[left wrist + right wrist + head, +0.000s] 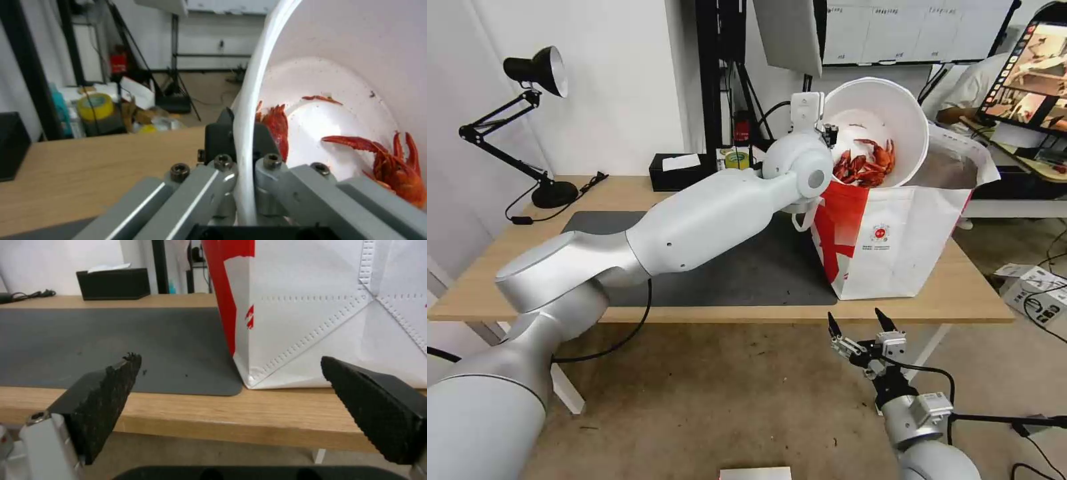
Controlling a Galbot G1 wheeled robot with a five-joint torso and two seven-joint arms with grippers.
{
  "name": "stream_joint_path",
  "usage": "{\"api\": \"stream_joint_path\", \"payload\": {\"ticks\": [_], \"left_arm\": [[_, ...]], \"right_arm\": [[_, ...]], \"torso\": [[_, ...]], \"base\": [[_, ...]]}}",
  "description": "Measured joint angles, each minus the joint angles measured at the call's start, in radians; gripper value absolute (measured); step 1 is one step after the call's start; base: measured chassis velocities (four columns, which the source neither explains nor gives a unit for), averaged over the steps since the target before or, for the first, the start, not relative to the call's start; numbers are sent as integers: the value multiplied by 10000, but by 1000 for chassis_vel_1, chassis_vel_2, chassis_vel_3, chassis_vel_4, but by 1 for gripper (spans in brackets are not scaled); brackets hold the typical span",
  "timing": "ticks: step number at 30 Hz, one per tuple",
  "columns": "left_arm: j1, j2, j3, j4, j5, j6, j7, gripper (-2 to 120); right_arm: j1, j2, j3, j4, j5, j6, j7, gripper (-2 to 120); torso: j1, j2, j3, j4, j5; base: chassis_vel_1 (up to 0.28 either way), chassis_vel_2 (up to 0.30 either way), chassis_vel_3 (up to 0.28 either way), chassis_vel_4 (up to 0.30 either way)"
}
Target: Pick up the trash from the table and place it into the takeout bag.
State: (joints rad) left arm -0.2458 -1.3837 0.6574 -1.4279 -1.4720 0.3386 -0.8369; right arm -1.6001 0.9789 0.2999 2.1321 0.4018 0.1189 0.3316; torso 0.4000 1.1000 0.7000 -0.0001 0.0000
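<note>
A black desk lamp (534, 73) stands at the table's (494, 267) far left corner, and a black tissue box (677, 170) sits along the back edge beyond the dark grey mat (747, 273). The left arm reaches across the mat from the near left, and the left gripper (244, 151) is clamped on the rim of the white bowl (887, 110), one finger on each side of the rim. The bowl is held tipped on its side above the mouth of the takeout bag (907, 247), its opening facing the robot, with the red crayfish shells (864, 167) piled in its lowest part, just above the bag's top edge. The bag stands upright on the right part of the table, partly on the mat. The right gripper (859, 325) is just in front of the table's front edge, near the bag's front corner, with its jaws spread wide and nothing between them.
</note>
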Motion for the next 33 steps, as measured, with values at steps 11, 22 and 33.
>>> {"api": "stream_joint_path", "payload": {"ticks": [11,22,33], "left_arm": [[-4,386,-83,-427,-1218,1215,397,0],[79,469,-301,-809,-2428,2202,356,33],[229,628,-436,-892,-2536,2248,405,74]], "right_arm": [[0,0,0,0,0,0,0,100],[0,0,0,0,0,0,0,100],[0,0,0,-1,0,0,0,100]], "torso": [[0,0,0,2,-1],[0,0,0,1,-1],[0,-1,0,2,-1]], "base": [[0,0,0,0],[0,0,0,0],[0,0,0,0]]}}
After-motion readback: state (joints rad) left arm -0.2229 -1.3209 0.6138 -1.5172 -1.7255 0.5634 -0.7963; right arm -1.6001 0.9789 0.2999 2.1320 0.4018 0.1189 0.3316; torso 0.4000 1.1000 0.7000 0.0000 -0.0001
